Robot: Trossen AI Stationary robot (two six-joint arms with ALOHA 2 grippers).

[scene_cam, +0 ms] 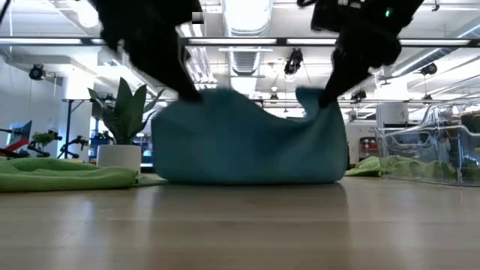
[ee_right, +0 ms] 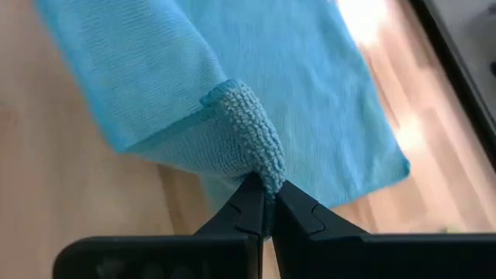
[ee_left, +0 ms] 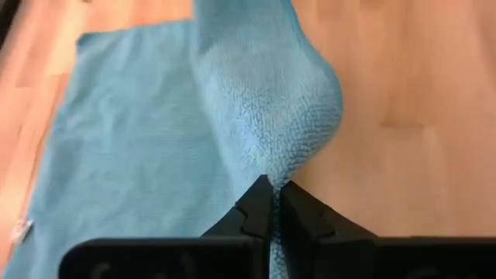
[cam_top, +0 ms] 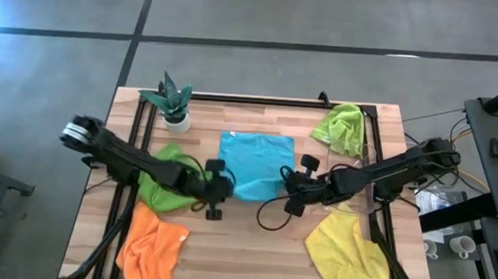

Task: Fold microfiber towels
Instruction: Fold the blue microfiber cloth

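five towels, two grippers pinching blue towel (cam_top: 256, 162)

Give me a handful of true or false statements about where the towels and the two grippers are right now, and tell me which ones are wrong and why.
1. Both grippers pinch the blue towel. True: the left gripper and right gripper are each shut on a corner.
2. The blue towel lies completely flat. False: its near edge is lifted, as the low view shows.
3. The orange towel sits at the table's front left. True.
4. The yellow towel is beside the potted plant. False: it lies at the front right; the plant stands at the back left.
5. The lime green towel is being held. False: it lies untouched at the back right.
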